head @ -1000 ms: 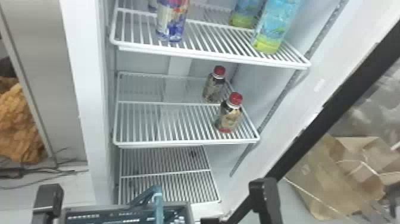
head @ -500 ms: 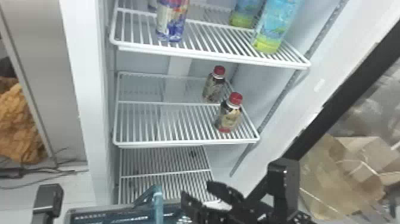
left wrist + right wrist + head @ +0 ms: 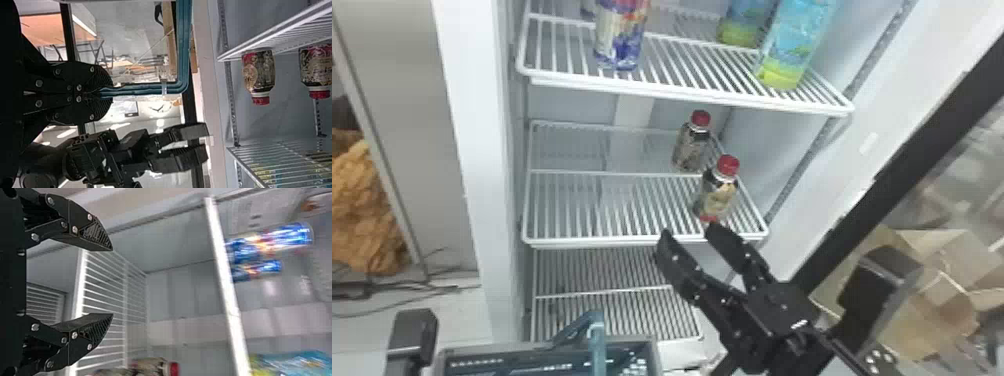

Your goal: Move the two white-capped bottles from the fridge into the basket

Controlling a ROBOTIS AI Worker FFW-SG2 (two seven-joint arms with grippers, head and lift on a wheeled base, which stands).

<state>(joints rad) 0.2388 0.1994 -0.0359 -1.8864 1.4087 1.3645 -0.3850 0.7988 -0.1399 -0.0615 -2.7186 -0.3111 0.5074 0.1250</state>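
Note:
Two small dark bottles with red caps stand on the middle fridge shelf in the head view, the front bottle [image 3: 719,192] right of and nearer than the rear bottle [image 3: 691,145]. Just below the front bottle, at the shelf edge, my right gripper [image 3: 690,231] is open and empty; in the right wrist view the right gripper [image 3: 112,282] has its fingers wide apart, a bottle [image 3: 154,367] off to one side. A dark part of my left gripper [image 3: 412,340] is at lower left, beside the basket [image 3: 547,344]. The left gripper [image 3: 105,93] is shut on the blue basket handle [image 3: 182,51].
An upper shelf [image 3: 682,95] carries a blue-and-red can [image 3: 621,37] and tall blue-green bottles [image 3: 792,50]. Another shelf [image 3: 612,290] lies below. The open fridge door frame [image 3: 897,165] slants along the right, with cardboard [image 3: 932,300] behind it.
My right gripper has come up and right from the bottom edge, in front of the middle shelf. The basket has moved slightly right, then little. The bottles have stayed put.

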